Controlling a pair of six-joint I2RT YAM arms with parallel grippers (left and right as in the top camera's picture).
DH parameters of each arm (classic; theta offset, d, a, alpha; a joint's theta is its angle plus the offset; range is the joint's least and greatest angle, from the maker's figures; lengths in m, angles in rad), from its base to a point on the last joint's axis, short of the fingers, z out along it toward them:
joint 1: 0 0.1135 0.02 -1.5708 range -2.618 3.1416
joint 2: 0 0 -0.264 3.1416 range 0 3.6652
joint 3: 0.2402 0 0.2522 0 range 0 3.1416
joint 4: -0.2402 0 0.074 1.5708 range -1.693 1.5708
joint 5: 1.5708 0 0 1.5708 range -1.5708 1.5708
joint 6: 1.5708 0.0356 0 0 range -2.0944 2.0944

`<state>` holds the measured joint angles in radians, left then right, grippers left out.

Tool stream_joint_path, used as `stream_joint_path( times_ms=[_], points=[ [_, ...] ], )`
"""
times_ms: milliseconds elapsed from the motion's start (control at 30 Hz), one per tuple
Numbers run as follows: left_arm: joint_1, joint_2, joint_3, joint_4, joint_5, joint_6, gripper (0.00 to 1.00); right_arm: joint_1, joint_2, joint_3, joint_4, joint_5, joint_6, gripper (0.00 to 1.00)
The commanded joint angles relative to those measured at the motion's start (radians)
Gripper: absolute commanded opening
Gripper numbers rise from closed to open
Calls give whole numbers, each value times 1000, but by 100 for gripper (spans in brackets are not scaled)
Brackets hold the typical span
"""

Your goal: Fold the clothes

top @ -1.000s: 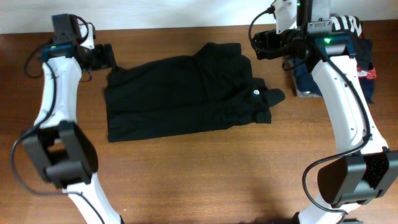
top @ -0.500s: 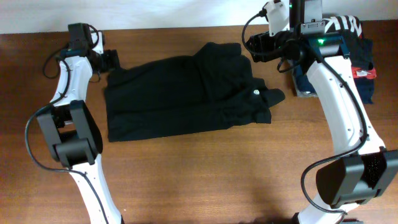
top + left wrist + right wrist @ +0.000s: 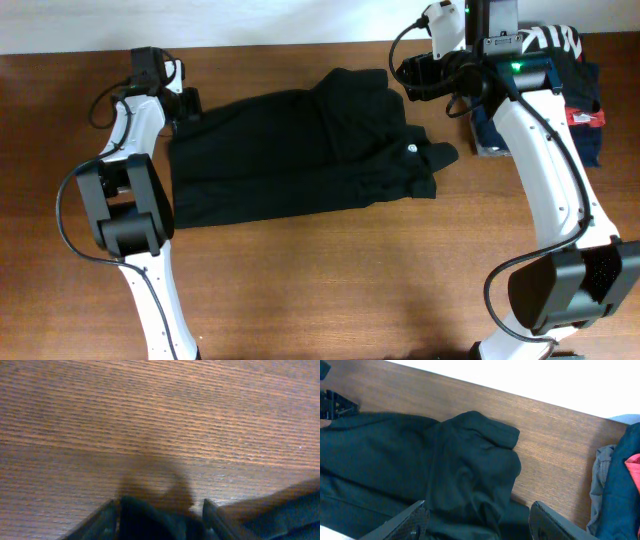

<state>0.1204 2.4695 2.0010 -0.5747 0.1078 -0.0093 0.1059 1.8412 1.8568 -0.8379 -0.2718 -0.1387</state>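
Note:
The black polo shirt (image 3: 290, 150) lies partly folded across the middle of the table, with its small white logo (image 3: 411, 147) at the right. My left gripper (image 3: 188, 103) is at the shirt's far left corner. In the left wrist view its fingers stand apart low over the wood, with a dark mass between them, and a shirt edge (image 3: 300, 510) shows at lower right. My right gripper (image 3: 410, 78) is open and empty. It hovers over the shirt's far right sleeve (image 3: 470, 460), which lies well below the fingers (image 3: 410, 520).
A pile of folded garments (image 3: 560, 80), navy, red and black with white lettering, sits at the far right and also shows in the right wrist view (image 3: 620, 485). The table's back edge (image 3: 300, 45) meets a white wall just behind both grippers.
My left gripper has moved right along the back of the table to the shirt's far left corner. My right gripper shifted slightly left, then held. The shirt has not moved.

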Motion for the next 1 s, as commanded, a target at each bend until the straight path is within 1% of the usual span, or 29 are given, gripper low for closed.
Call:
stream_joint_path(
  times_ms=[0, 33, 100, 167, 233, 400, 467, 500, 600, 733, 967],
  points=[
    [-17, 46, 14, -2, 15, 10, 40, 7, 0, 6, 1, -5, -8, 69],
    [-17, 46, 14, 2, 9, 9, 35, 7, 0, 6, 2, -5, -8, 68],
    [-17, 45, 17, 4, -17, 2, 26, 7, 0, 6, 8, -3, -8, 63],
    [-17, 45, 26, -7, -37, 2, 13, 7, 5, 5, 29, 14, -7, 56],
    [-17, 43, 43, -35, -45, -3, 1, 7, 14, 5, 53, 18, -7, 55],
    [-18, 10, 179, -186, -51, -6, 1, 7, 141, 5, 225, 17, 25, 55],
    [-22, -12, 230, -240, -51, -6, 1, 7, 203, 5, 299, 17, 64, 55],
    [-25, -22, 243, -258, -51, -5, 1, 7, 238, 5, 342, 16, 78, 61],
    [-32, -46, 253, -292, -51, -5, 1, 6, 311, 5, 429, 17, 96, 69],
    [-42, -50, 252, -335, -52, -5, 1, 6, 407, 5, 534, 13, 131, 69],
    [-44, -50, 252, -349, -56, -5, 1, 5, 532, 5, 635, -13, 197, 68]
  ],
)
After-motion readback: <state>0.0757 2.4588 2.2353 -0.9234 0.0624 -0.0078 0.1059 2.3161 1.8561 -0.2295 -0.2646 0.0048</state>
